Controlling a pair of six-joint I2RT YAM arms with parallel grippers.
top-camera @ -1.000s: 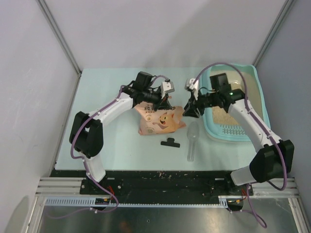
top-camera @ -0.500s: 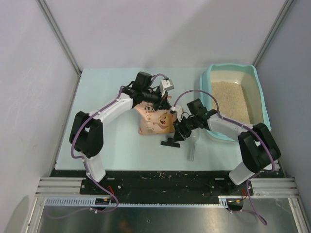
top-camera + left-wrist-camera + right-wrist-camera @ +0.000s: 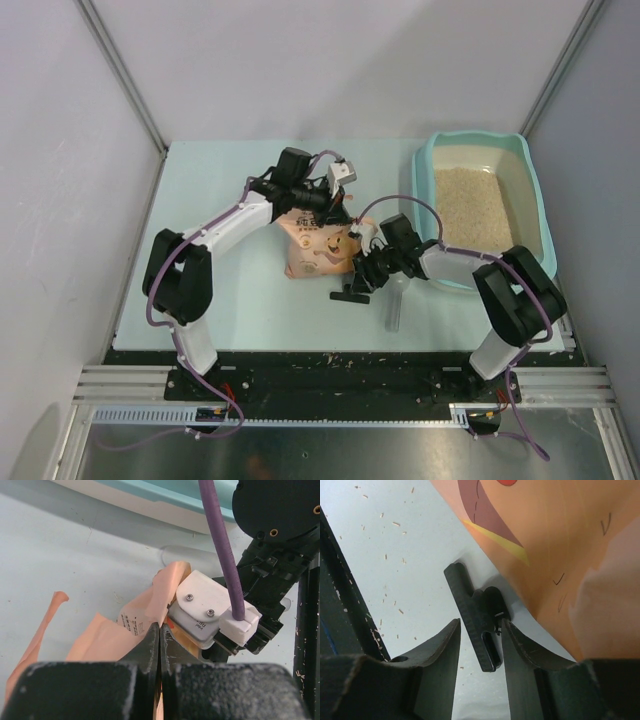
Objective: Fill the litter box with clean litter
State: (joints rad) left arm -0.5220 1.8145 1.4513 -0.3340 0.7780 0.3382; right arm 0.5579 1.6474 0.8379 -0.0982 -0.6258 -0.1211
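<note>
The teal litter box [image 3: 428, 165] stands at the back right, with beige clean litter [image 3: 478, 205] spread inside. A peach-pink cat bag [image 3: 322, 252] lies mid-table. My left gripper [image 3: 336, 207] is shut on the bag's torn top edge; in the left wrist view the gripper [image 3: 160, 630] pinches the peach film [image 3: 100, 635]. My right gripper [image 3: 360, 282] is low at the bag's near edge. In the right wrist view the gripper [image 3: 481, 625] is open, with its fingers on either side of a black clip [image 3: 470, 600] that lies on the table beside the bag [image 3: 560, 545].
A clear plastic scoop [image 3: 396, 298] lies just right of the clip [image 3: 349, 295] and the right gripper. Small litter crumbs are scattered on the table [image 3: 385, 555]. The litter box rim [image 3: 165, 492] runs to the right of the bag. Grey walls close the cell on both sides.
My right arm swung from over the litter box left and down to the black clip by the bag. My left arm held still on the bag.
</note>
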